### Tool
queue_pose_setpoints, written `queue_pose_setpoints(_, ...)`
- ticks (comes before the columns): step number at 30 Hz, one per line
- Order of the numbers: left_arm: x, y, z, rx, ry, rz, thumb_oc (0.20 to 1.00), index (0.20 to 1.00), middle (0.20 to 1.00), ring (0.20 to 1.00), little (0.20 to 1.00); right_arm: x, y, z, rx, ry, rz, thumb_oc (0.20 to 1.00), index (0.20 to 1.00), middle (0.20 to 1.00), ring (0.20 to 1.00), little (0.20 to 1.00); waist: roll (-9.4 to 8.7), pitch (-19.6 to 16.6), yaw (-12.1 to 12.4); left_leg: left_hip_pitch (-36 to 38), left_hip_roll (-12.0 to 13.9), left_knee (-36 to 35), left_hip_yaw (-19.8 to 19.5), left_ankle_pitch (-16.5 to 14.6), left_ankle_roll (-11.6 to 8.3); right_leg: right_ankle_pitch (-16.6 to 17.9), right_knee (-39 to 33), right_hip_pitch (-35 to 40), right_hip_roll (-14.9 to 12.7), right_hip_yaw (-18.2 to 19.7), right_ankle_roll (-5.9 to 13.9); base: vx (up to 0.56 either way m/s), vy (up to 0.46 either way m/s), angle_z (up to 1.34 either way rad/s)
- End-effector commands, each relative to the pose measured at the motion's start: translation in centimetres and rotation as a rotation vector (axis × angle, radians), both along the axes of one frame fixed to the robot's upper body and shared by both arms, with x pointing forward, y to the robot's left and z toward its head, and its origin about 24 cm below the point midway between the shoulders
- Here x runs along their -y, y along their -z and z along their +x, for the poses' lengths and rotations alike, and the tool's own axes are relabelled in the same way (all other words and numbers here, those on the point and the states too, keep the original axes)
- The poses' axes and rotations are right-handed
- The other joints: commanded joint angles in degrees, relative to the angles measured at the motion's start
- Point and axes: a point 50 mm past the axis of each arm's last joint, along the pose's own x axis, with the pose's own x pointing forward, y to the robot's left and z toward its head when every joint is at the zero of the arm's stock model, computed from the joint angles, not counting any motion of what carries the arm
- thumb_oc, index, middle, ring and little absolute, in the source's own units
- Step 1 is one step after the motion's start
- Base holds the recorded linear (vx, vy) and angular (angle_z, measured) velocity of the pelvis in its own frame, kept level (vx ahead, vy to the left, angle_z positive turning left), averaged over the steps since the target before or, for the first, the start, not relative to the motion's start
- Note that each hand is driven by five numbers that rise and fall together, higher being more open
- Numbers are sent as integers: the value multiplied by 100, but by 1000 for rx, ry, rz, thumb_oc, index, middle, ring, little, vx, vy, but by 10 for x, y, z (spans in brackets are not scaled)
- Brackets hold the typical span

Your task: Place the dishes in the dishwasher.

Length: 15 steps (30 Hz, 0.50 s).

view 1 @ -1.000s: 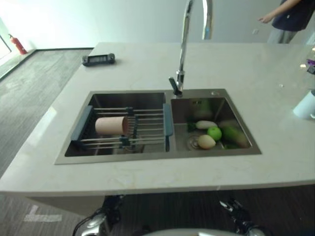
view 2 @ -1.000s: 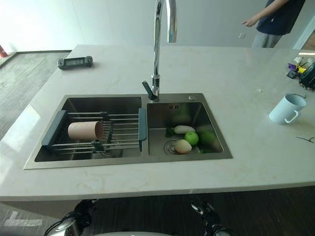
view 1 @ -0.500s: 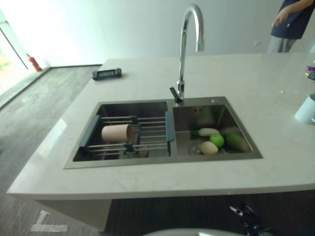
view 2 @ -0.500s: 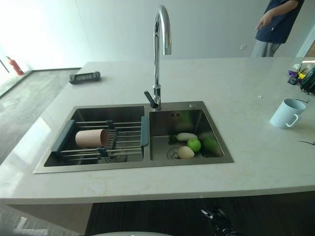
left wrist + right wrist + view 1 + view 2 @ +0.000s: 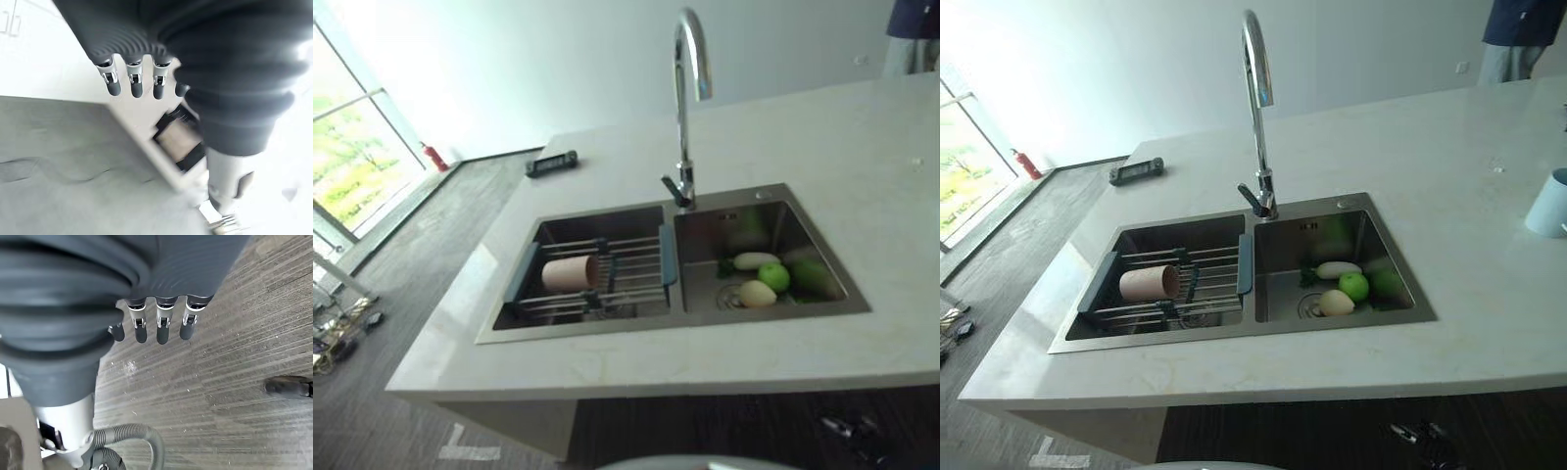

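Pink, our cup (image 5: 569, 273) lies on its side on the wire rack (image 5: 626, 275) across the left basin of the sink (image 5: 607, 329), set in the pale bench (image 5: 862, 166). Our left hand (image 5: 132, 81) is raised and moving fast and our right hand (image 5: 156, 325) hangs low, both with fingers straight, holding nothing.

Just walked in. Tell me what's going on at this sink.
Nothing is being handled at this moment. The left hand is raised and moving fast and the right hand hangs over the floor, both with straight fingers, holding nothing. A tan cup lies on its side on the rack across the left basin. The right basin holds a green apple and other produce. A light blue mug stands on the counter.
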Motion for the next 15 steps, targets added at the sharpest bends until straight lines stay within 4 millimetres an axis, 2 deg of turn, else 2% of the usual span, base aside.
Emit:
queue_pose_setpoints(1,-19,-63,43,-37,202,310,1000,1000,1000,1000,1000,-30,5,32,129,25,97,1000,1000,1000,1000,1000,-314,327,-95,110,160,25,65,-71,-200,443,1,-6,-561,-423,560,9,-64,8)
queue_pose_setpoints(3,-20,-105,71,-1,270,479,1000,1000,1000,1000,1000,-35,8,30,127,26,106,1000,1000,1000,1000,1000,-344,322,-91,111,165,25,69,-82,-213,440,1,-1,-559,-445,567,7,-60,15)
queue_pose_setpoints(5,-11,-152,106,72,377,701,1000,1000,1000,1000,1000,-41,10,27,124,26,117,1000,1000,1000,1000,1000,-389,314,-91,120,162,25,71,-103,-211,434,1,7,-547,-441,562,9,-60,9)
queue_pose_setpoints(6,-3,-170,123,115,435,788,1000,1000,1000,1000,1000,-44,11,25,125,29,122,1000,1000,1000,1000,1000,-413,310,-97,123,161,25,73,-116,-214,430,1,9,-544,-444,561,11,-60,-3)
queue_pose_setpoints(8,18,-192,154,170,536,922,1000,1000,1000,1000,1000,-50,14,21,124,39,136,1000,1000,1000,1000,1000,-475,300,-102,139,163,25,75,-141,-215,416,1,29,-538,-457,553,26,-68,1)
queue_pose_setpoints(11,59,-216,194,285,753,1116,1000,1000,1000,1000,1000,-57,17,16,116,47,155,1000,1000,1000,1000,1000,-564,275,-108,173,171,25,66,-196,-218,375,1,59,-525,-464,533,31,-58,-2)
queue_pose_setpoints(12,71,-217,204,332,816,1141,1000,1000,1000,1000,1000,-59,18,15,112,49,160,1000,1000,1000,1000,1000,-589,265,-112,188,172,25,64,-214,-220,363,1,67,-520,-458,527,45,-51,-4)
queue_pose_setpoints(13,94,-216,221,425,954,1179,1000,1000,1000,1000,1000,-62,20,12,105,49,169,1000,1000,1000,1000,1000,-627,255,-132,210,175,25,65,-240,-222,346,1,79,-511,-444,517,42,-41,-4)
queue_pose_setpoints(15,123,-203,242,530,1102,1160,1000,1000,1000,1000,1000,-66,22,7,95,47,180,1000,1000,1000,1000,1000,-668,241,-154,231,173,25,60,-267,-224,324,1,89,-495,-410,504,37,-32,-1)
